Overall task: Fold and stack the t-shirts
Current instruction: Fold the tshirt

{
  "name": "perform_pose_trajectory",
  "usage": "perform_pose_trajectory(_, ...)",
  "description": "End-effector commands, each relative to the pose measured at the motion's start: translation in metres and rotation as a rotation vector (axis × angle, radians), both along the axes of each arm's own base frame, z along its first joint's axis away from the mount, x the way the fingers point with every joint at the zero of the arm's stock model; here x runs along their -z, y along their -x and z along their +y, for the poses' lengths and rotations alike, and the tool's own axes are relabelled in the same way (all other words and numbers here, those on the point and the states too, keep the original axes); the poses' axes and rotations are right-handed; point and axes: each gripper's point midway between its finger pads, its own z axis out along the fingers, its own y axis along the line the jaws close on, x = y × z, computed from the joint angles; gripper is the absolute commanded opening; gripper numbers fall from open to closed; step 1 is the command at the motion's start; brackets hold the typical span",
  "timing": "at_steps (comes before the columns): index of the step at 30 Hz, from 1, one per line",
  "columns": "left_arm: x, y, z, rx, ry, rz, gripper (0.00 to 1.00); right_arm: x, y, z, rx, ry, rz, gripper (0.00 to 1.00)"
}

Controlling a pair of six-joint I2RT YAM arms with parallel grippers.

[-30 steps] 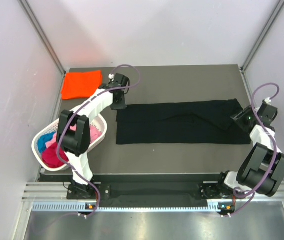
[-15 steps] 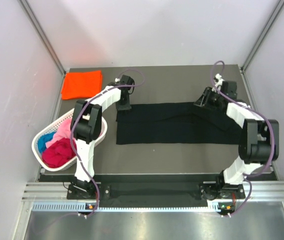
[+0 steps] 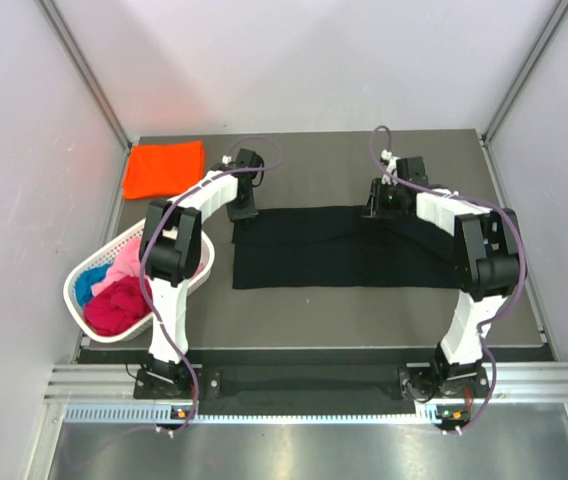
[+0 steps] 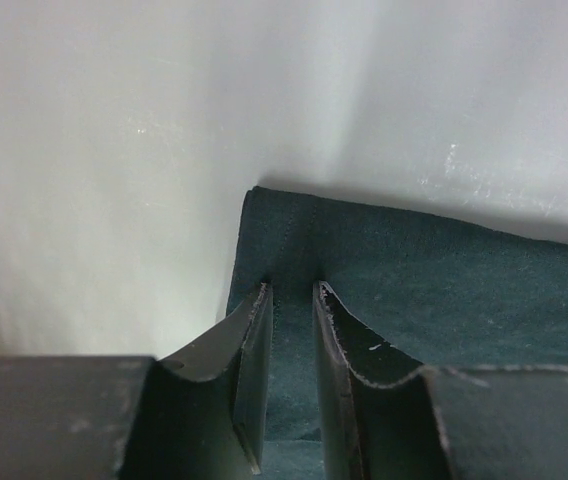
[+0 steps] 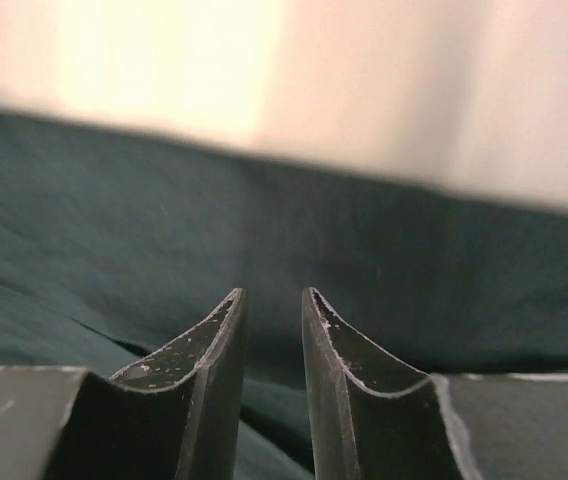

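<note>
The black t-shirt [image 3: 334, 250] lies flat as a long band across the middle of the table. My left gripper [image 3: 242, 210] is at its far left corner, jaws slightly open over the cloth [image 4: 444, 280]. My right gripper [image 3: 377, 207] is at the shirt's far edge, right of centre, jaws slightly open above dark cloth [image 5: 114, 230]. The shirt's right end lies under the right arm. The orange t-shirt [image 3: 164, 168] lies folded at the far left corner.
A white lattice basket [image 3: 76, 280] stands at the left edge, holding magenta [image 3: 114, 305], pink [image 3: 129, 265] and blue [image 3: 86, 287] t-shirts. White walls with metal posts close in the table on three sides.
My right gripper has swung from the table's right edge to the shirt's far edge near centre. The left gripper has stayed at the far left corner.
</note>
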Motion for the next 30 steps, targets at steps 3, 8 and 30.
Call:
perform_pose_trajectory(3, 0.015, 0.003, 0.009, -0.027, -0.043, 0.031, 0.28, 0.027, 0.029, 0.000, 0.024, 0.063, 0.072, 0.29)
perform_pose_trajectory(8, 0.015, 0.001, 0.010, -0.031, -0.051, 0.030, 0.27, 0.017, 0.048, 0.001, 0.058, 0.066, 0.059, 0.30)
perform_pose_trajectory(30, 0.017, 0.003, 0.017, -0.056, -0.083, 0.049, 0.27, 0.025, 0.067, -0.010, 0.168, 0.164, 0.079, 0.23)
